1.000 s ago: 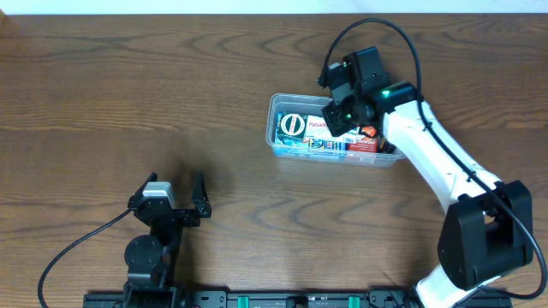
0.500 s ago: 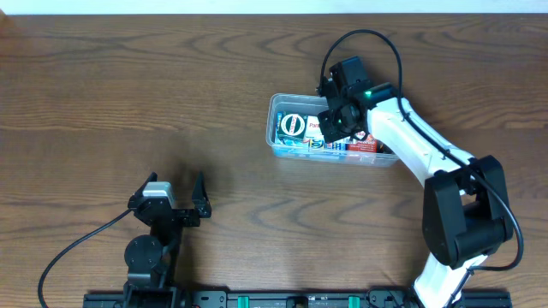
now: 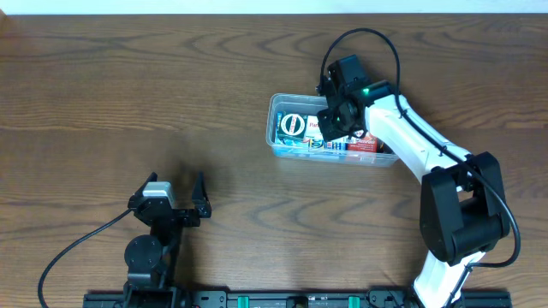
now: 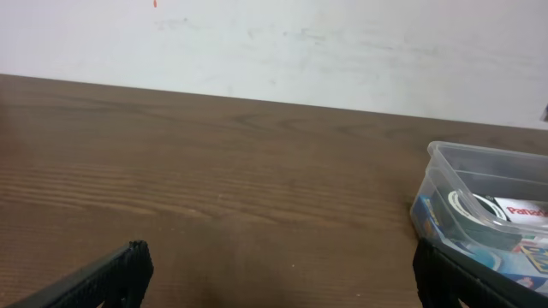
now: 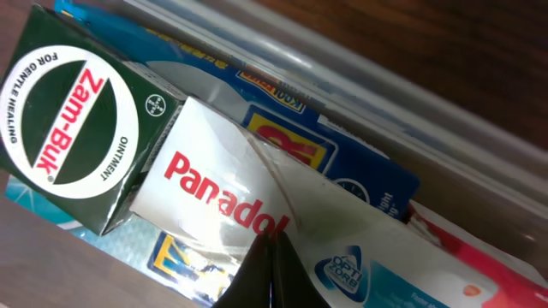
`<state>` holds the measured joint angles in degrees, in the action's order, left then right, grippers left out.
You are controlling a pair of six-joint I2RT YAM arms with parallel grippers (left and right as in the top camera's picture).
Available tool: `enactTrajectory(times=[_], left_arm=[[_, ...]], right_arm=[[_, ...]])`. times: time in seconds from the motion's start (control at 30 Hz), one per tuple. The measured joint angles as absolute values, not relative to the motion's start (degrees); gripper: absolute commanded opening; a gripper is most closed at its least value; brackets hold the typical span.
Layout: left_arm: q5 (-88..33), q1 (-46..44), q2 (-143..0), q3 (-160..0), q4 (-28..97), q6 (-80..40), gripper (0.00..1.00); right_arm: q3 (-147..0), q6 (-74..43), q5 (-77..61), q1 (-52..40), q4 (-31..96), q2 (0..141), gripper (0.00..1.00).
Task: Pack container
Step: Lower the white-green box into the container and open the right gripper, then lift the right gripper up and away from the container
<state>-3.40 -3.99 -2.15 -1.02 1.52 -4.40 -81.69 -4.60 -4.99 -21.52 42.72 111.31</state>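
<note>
The clear plastic container stands right of the table's middle and holds several small boxes. Among them are a green Zam-Buk box and a white Panadol box. My right gripper is down inside the container. In the right wrist view its fingers are shut together, tips against the Panadol box, beside the Zam-Buk box. My left gripper is open and empty near the front left. The left wrist view shows its fingers wide apart and the container to the right.
A blue box and a red and white box lie under and beside the Panadol box. The container's far wall runs close behind them. Bare wooden table lies left of the container.
My right gripper moved down into the container onto the boxes. The left arm has not moved.
</note>
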Motion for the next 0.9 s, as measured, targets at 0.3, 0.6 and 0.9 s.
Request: enactTrajectory(times=[0.3,0.6,0.9], left_arm=[[-3.4,-3.99,-2.15,-1.02,1.5,-4.4,0.98],[-3.4,-3.99,-2.15,-1.02,1.5,-4.4,0.98],[-3.4,-3.99,-2.15,-1.02,1.5,-4.4,0.98]], right_arm=[[-84.12,-4.64,-3.75,-21.32,44.71,105.41,0.01],[-84.27,-5.52,-2.9,-19.16,47.53,105.12,0.01],[-81.54,-6.15,-2.09,-19.18,46.85,108.9,0.01]])
